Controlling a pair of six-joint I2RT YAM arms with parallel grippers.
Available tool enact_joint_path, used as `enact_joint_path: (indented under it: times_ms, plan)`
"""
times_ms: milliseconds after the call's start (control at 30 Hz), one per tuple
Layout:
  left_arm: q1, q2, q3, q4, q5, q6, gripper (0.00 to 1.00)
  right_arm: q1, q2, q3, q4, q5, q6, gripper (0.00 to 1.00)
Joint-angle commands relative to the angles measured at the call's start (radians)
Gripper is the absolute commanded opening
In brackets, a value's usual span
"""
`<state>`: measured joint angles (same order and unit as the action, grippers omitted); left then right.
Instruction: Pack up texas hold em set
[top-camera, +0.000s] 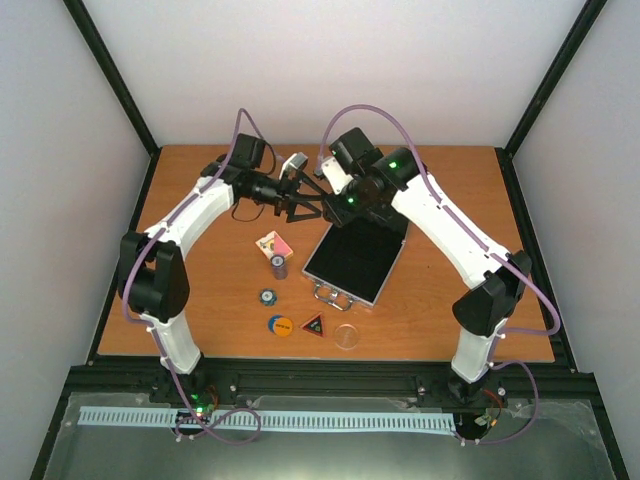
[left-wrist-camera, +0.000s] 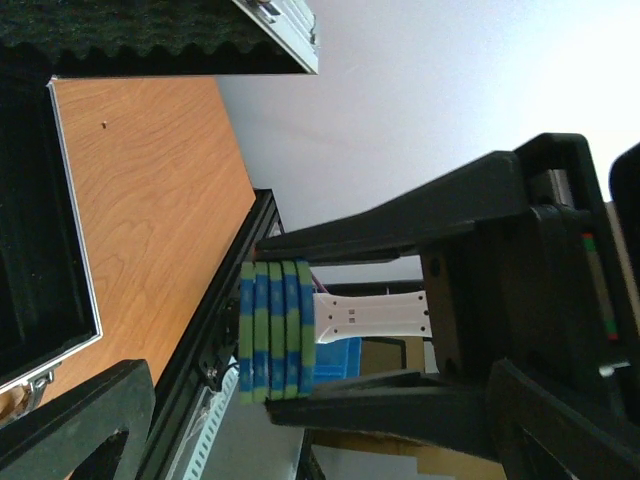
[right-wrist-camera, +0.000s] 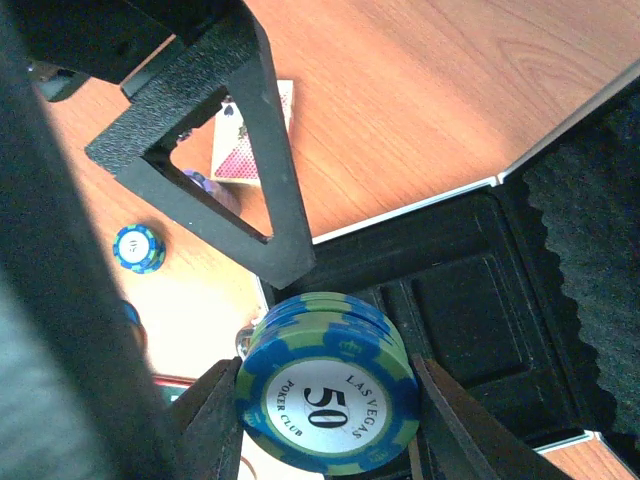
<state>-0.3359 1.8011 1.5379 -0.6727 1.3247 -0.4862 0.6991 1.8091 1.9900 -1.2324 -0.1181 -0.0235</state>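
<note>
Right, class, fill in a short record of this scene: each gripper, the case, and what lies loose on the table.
left gripper: open, holding nothing
right gripper: shut on the blue-green chip stack, above the case
case: open, black-lined, handle towards the arm bases
loose on the table: card pack, tall chip pile, low chip pile, orange-blue disc, triangle, clear disc

Overhead looks down; wrist views close, sharing chip stack (left-wrist-camera: 278, 330).
</note>
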Motion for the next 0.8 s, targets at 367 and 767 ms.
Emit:
enact_joint_path:
  times_ms: [367,767]
  plan:
    - [-0.008,0.032,-0.076,0.008,0.081,0.040,0.93,-0.013,-0.063,-0.019,0.027,0.016,0.018,0.03]
    - [-0.011,0.075,0.012,-0.021,0.083,0.031,0.92,-0.009,-0.093,-0.073,0.016,-0.042,0.019,0.03]
